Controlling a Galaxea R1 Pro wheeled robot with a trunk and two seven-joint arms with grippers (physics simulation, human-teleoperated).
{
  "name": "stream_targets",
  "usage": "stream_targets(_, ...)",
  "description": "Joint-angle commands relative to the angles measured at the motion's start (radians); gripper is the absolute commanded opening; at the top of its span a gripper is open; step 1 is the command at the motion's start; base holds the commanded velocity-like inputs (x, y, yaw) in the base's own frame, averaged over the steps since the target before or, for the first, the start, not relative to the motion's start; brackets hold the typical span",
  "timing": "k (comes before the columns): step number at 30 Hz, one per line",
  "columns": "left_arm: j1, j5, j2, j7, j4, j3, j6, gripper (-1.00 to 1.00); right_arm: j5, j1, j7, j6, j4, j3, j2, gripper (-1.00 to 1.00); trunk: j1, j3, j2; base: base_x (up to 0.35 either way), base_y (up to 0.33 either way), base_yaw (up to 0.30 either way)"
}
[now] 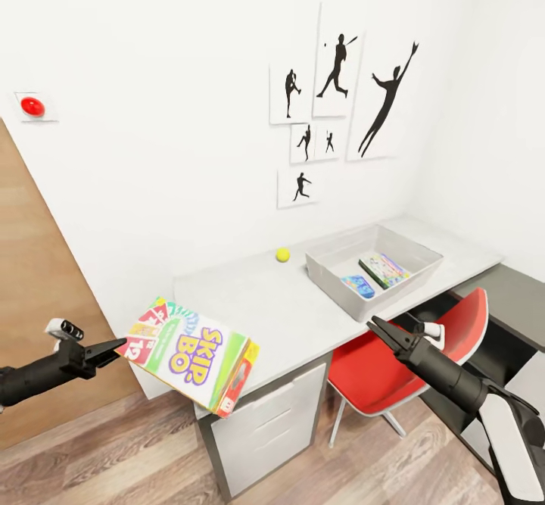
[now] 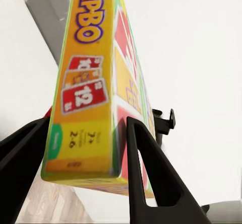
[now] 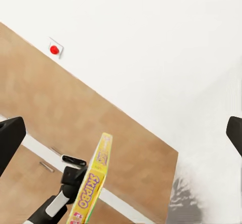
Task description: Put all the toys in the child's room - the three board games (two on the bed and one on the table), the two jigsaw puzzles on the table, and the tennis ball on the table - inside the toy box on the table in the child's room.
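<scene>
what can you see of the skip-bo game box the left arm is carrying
The Skip-Bo box is a flat rectangular cardboard box, yellow and green with red sides, purple lettering and numbered card art. The left gripper is shut on its near edge, fingers on both broad faces. It hangs in the air, tilted, by the near end of the table, its far edge overlapping the tabletop's edge in the head view; contact there cannot be told. It is closed and undamaged.

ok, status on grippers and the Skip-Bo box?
Left gripper shut on Skip-Bo box, held off the table edge. Right gripper open, empty. Toy box path unobstructed; tennis ball beside it.
</scene>
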Motion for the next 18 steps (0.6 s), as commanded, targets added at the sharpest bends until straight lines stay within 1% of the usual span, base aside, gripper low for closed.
stream_targets(1,-0.001,0.002,0.001,-0.004,0.0,-0.013,0.011,-1.0,-0.003,-0.001,0.003,-0.016,0.0,-0.001,-0.002,1.0,-0.004,0.002,0.007,0.0,0.0,0.0)
stream_targets(5,-0.001,0.003,0.001,-0.004,0.0,-0.026,0.011,-1.0,-0.004,-0.001,0.002,-0.035,0.0,0.001,-0.003,1.0,-0.019,0.015,0.035,0.0,0.0,0.0)
stream_targets(18,-0.001,-0.001,0.001,-0.003,0.0,-0.028,0.011,-1.0,-0.004,0.0,0.005,-0.045,0.01,-0.002,0.001,1.0,-0.069,0.055,0.126,0.0,0.0,0.0)
